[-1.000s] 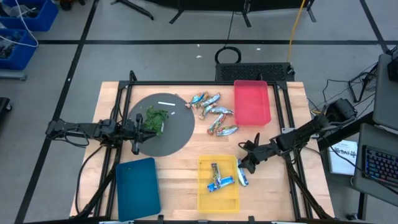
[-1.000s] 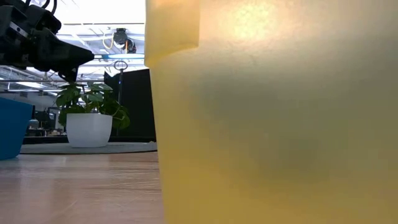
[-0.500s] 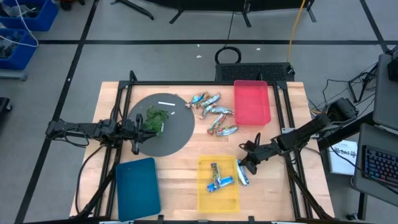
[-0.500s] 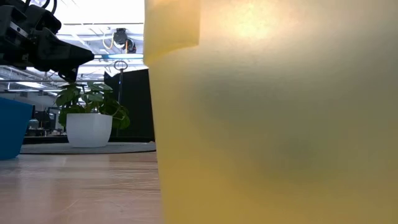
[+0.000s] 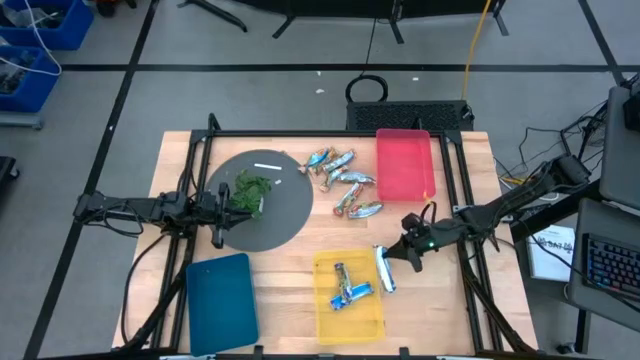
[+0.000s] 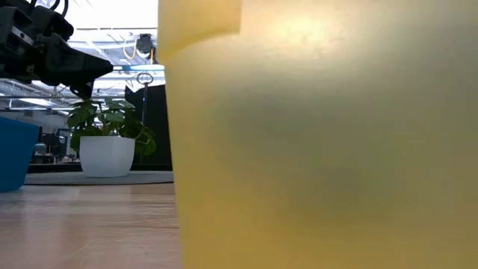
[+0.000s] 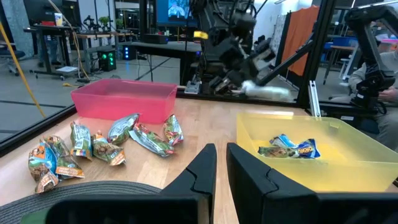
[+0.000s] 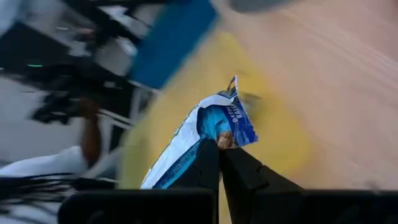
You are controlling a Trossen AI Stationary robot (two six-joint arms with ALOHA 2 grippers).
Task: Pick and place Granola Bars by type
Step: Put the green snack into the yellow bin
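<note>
The right gripper [image 5: 397,257] hangs over the wooden table [image 5: 300,250], just beside the right rim of the translucent yellow plastic bin [image 5: 348,318], its fingers [image 8: 208,163] clenched on one end of a blue-and-white crinkled granola bar [image 8: 211,134]. Seen from overhead, this blue bar [image 5: 384,270] sits at the bin's upper right corner, partly over the rim. Inside the yellow bin lie two more bars: a blue-wrapped one [image 5: 357,293] and a darker teal-and-brown one [image 5: 343,272] next to it.

A loose cluster of about seven remaining granola bars in silvery and teal-orange wrappers [image 5: 343,178] lies on the bare wood between the dark round mat [image 5: 285,215] and the empty pink rectangular bin [image 5: 404,165]. The left wrist view shows these wrappers [image 7: 102,146] spread in front of the pink bin.

The left gripper [image 5: 216,208] waits at the left edge of the round mat, its dark fingers [image 7: 205,171] nearly closed with only a thin gap between them, grasping nothing. A green leafy clump [image 5: 250,190] and a small white stick [image 5: 268,167] rest on the mat. A dark blue rectangular bin stands at the table's near left corner. In the low view the yellow bin's wall [image 6: 336,149] fills most of the picture, with a potted plant in a white pot [image 6: 107,146] on the round mat beyond.
</note>
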